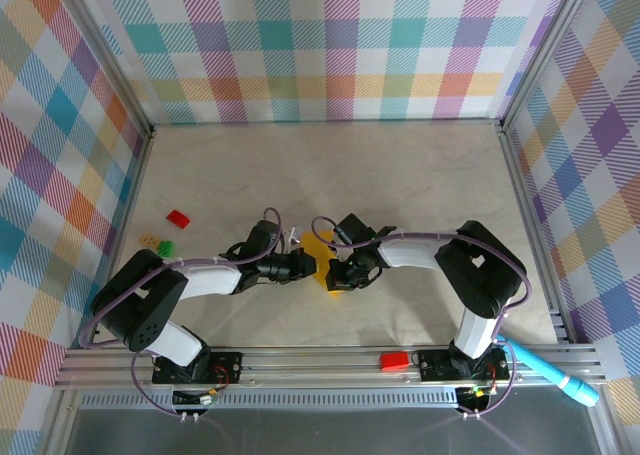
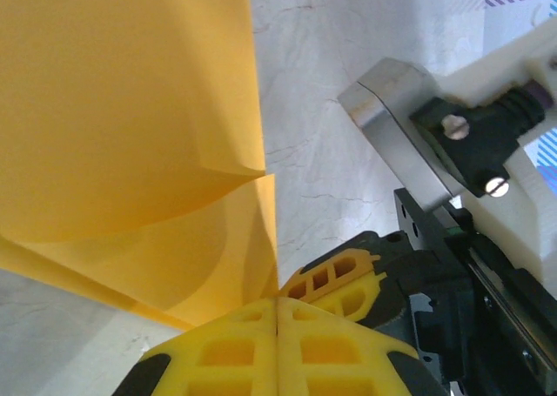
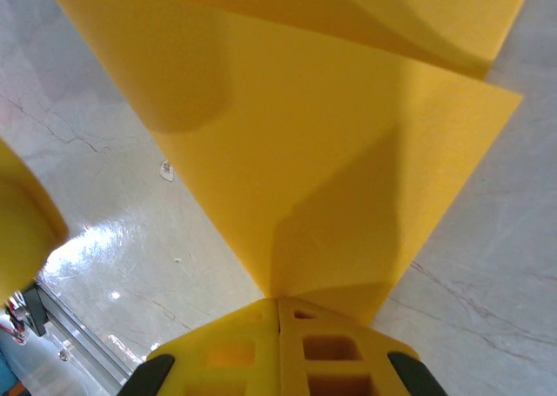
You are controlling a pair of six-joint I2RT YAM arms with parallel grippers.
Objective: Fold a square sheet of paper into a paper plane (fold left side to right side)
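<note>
Left hand (image 2: 277, 316) has its two yellow fingers pressed flat together. The lower edge of the sheet of paper (image 2: 130, 109) runs down into the seam between them, so it is clamped on the paper. Right hand (image 3: 278, 313) is likewise squeezed together on a corner of the same sheet, which fans out upward from its fingertips. Seen from above, the two hands meet tip to tip near the middle of the tabletop (image 1: 420, 175), with the yellow-orange paper between them, partly hidden under the wrists. In the left wrist view, one of the right hand's yellow fingers sits just beside the left fingertips. The sheet is not flat: one layer curls over another, leaving a soft rounded fold with a shadow beneath it.

The tabletop is pale, with faint marble-like veins. A red block (image 1: 178, 217) lies well to the left of the hands, with a green block (image 1: 165, 247) and a small tan piece (image 1: 149, 239) near it. A second red block (image 1: 394, 360) rests on the metal rail (image 1: 300, 360) at the near edge, between the two arm bases. A light blue pen (image 1: 555, 373) lies by the right arm's base. Walls (image 1: 330, 45) in a pastel checked pattern enclose three sides.
</note>
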